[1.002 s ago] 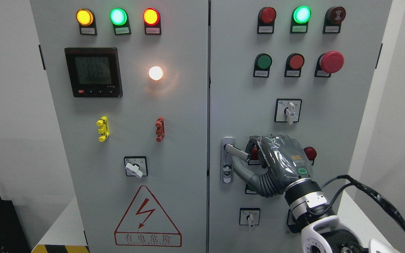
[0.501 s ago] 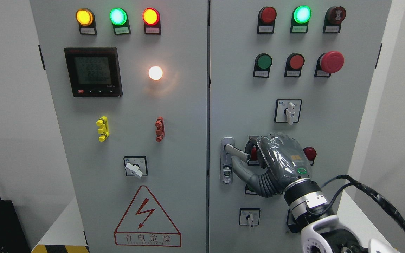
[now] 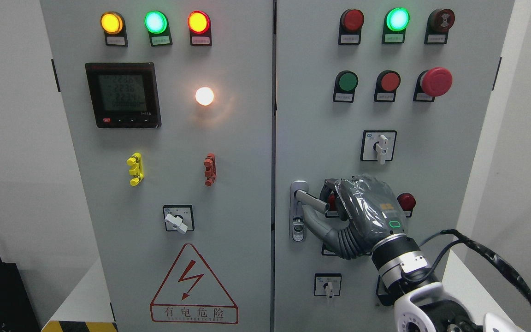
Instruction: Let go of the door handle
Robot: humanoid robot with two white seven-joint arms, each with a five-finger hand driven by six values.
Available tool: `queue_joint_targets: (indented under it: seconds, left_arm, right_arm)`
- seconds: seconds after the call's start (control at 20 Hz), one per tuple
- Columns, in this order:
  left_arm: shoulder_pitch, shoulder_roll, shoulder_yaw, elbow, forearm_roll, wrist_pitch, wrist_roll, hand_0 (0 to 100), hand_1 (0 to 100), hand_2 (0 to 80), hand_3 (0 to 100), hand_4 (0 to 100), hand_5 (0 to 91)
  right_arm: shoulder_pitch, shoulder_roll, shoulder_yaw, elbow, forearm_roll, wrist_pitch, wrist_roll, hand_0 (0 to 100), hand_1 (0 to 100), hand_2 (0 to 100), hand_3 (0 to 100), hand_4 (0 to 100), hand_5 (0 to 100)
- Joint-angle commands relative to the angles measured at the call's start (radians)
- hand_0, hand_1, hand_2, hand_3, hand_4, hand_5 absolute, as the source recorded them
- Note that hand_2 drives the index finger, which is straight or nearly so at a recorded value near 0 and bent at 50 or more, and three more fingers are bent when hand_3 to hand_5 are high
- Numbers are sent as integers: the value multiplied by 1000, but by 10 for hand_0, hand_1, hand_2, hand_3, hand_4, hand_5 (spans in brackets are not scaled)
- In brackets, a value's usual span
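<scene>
White and chrome robot forearm entering from lower right, glossy grey plastic-wrapped right hand (image 3: 362, 212) curled around the flat silver door handle (image 3: 310, 201), handle mounted low on the left edge of the matte grey right cabinet door (image 3: 321, 115), round red mushroom button (image 3: 436, 81) above.

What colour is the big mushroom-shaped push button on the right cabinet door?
Red: the big mushroom-shaped push button shows clearly in the head view, on a black base.
</scene>
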State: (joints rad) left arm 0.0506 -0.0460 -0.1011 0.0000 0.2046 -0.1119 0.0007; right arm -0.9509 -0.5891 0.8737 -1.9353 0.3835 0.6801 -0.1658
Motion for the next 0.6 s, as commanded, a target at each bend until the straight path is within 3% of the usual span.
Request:
queue_joint_targets:
  seconds: [0.0,0.55]
  left_arm:
    - [0,0,0,-31,1,0,1,120,389,0,0,0,0]
    - [0,0,0,-31,-1,0,1,120,389,0,0,0,0]
  right_arm:
    - [0,0,-2,4,0,-1,-1,485,323,627,1000,968,1000]
    - [0,0,-2,4,0,-1,-1,510,316,641,1000,968,1000]
